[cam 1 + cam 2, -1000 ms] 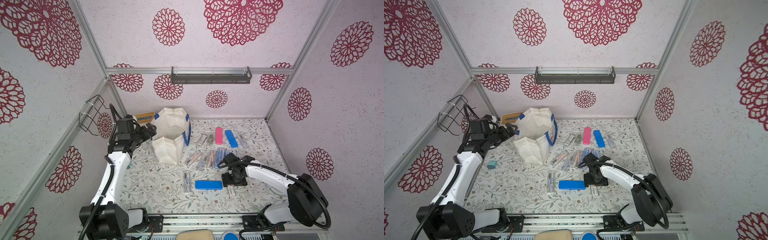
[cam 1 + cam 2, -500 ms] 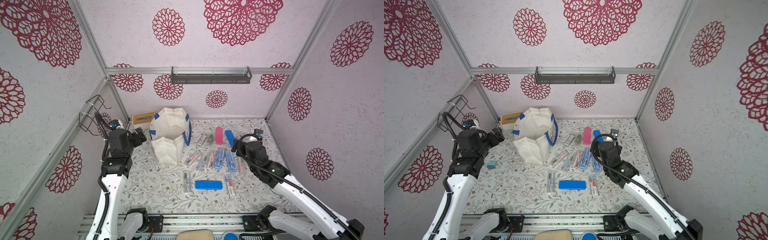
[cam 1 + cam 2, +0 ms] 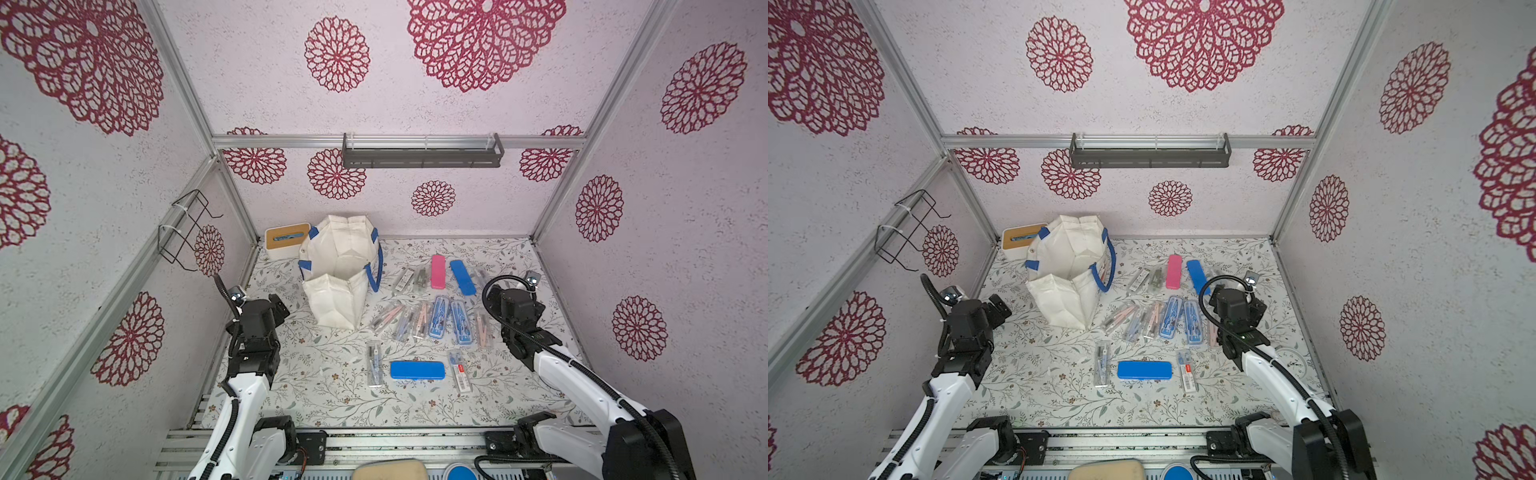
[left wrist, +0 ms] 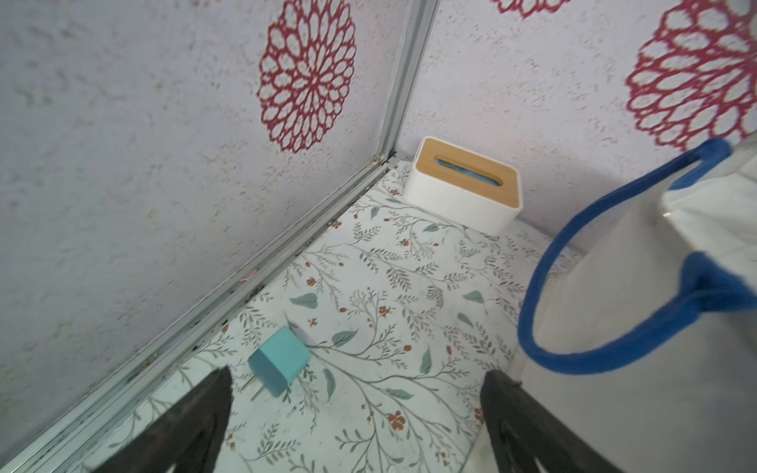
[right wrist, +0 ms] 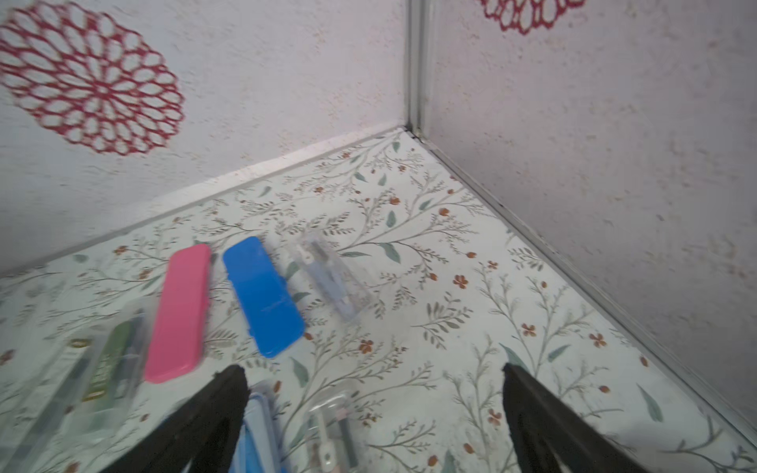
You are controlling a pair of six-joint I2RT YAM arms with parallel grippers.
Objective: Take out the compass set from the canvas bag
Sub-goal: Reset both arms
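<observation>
bag: the canvas bag (image 3: 338, 266) stands upright, mouth open, upper left of the tabletop (image 3: 328, 395) in both top views, just beside a white box with a tan top (image 3: 286, 240)
inside the bag: from above I only see bare cream lining and no case. The folds hide part of the bottom, so I can't swear it's empty
compass sets: loads of them lie out on the tabletop, right of the bag. There's a row of clear cases (image 3: 432, 320) mid-frame, a pink case (image 3: 438, 271) and a slanted blue case (image 3: 462, 277) above that, and a flat blue case (image 3: 417, 370) lower down
left hand (image 4: 357, 372): spread wide with nothing in it, hanging left of the bag with a little teal block (image 4: 279, 366) on the tabletop in front of it
right hand (image 5: 372, 368): also wide apart and empty, over the right end of the clear row
progress: looks pretty much done to me, since the sets are out and neither hand is carrying anything
left to do: honestly, maybe just a peek at the bag's bottom for a straggler
</observation>
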